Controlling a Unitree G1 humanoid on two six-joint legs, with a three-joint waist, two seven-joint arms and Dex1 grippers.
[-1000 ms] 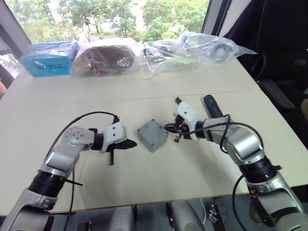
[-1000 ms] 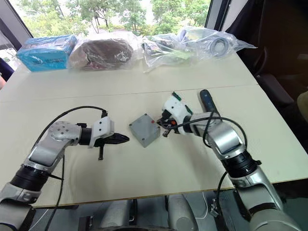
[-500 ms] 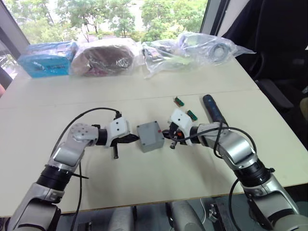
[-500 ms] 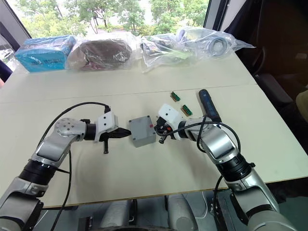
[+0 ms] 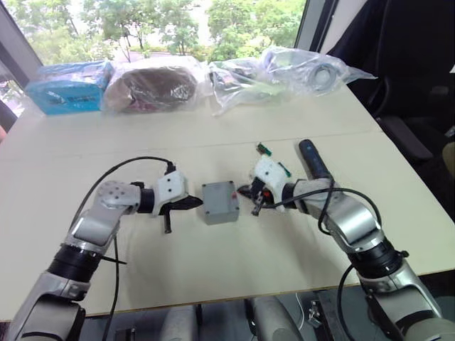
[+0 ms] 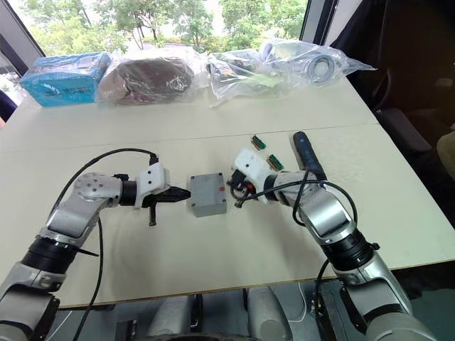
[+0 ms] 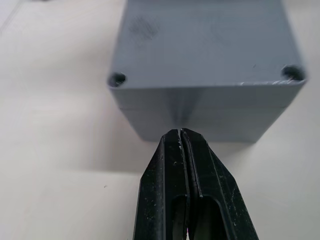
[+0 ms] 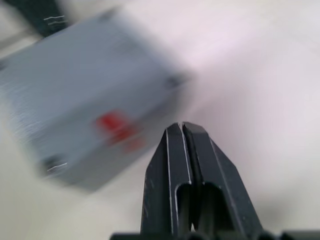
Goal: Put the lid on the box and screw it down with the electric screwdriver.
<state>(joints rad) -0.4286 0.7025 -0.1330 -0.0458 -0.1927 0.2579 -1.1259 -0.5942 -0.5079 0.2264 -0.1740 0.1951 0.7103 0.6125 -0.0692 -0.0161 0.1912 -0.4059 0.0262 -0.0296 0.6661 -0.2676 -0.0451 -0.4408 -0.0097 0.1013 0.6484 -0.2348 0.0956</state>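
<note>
Smooth grey square box (image 5: 220, 202) (lid on) between both closed grippers.

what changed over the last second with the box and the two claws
The box, sitting cornerwise a second ago, has been turned square between the claws. The left claw closed in until its shut tip sits at the box's left side; the right claw, also shut, shifted slightly. The electric screwdriver stayed put on the table.

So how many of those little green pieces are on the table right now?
2. One small green piece lies just beyond the right gripper; the other green piece sits beside the electric screwdriver. The right arm could be hiding more.
</note>
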